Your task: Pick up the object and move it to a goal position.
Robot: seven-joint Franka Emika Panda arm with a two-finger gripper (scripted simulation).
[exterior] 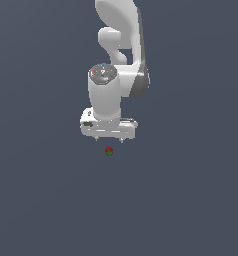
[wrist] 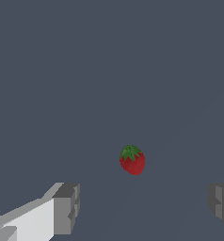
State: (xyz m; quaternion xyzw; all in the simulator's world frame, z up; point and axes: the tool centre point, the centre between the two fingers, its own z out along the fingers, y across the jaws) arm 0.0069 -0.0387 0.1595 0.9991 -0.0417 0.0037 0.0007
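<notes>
Currently the white gripper [exterior: 109, 139] hangs from the arm [exterior: 122, 40] over a plain dark grey surface [exterior: 191, 200], its two fingers pointing downward. In the wrist view the grey finger pads [wrist: 67, 208] stand wide apart, with nothing held between them: the tool is spread. The object [exterior: 109, 151], a small red strawberry with a green leafy cap, lies on the surface just beside the fingertips and clear of them. In the wrist view the strawberry [wrist: 132, 159] sits beyond the gap between the pads, touching neither.
</notes>
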